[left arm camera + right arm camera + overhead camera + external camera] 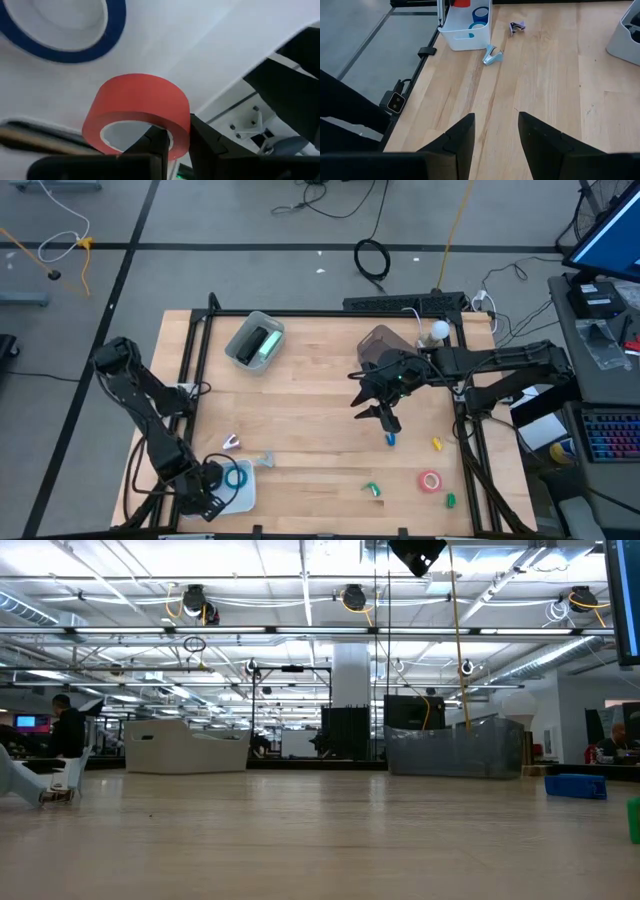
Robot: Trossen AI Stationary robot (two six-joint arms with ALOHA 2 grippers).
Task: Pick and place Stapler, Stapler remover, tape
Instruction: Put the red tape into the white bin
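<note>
The tabletop [310, 410] carries several tape rolls. Inside the white bin [465, 27] at the near left corner, the left wrist view shows one blue tape roll [60, 30] lying on the bin's white floor and one red tape roll held up in the left fingers; the right wrist view shows a red roll at the bin's far edge with blue rings beside it, but the exact count of blue ones there cannot be told. Out on the wood, one more red tape roll [430, 480] lies near the right front.

Two staple removers lie just beyond the bin: a light blue staple remover [492, 54] touching or nearly touching its corner, and a purple staple remover [517, 27] a little farther off. Small items are scattered on the right half: a blue piece [391, 439], a yellow piece [437, 444], and two green pieces, one [372, 490] near the middle front and another [450, 501] by the red roll. A grey bin [255, 342] with a green item inside sits toward the far left.

The left end effector [179, 142] is over the white bin, its fingers nearly together, pinching the wall of the red roll, one finger inside the core and one outside. The right end effector [496, 131] hangs over the tabletop's right middle, fingers apart, holding nothing.
</note>
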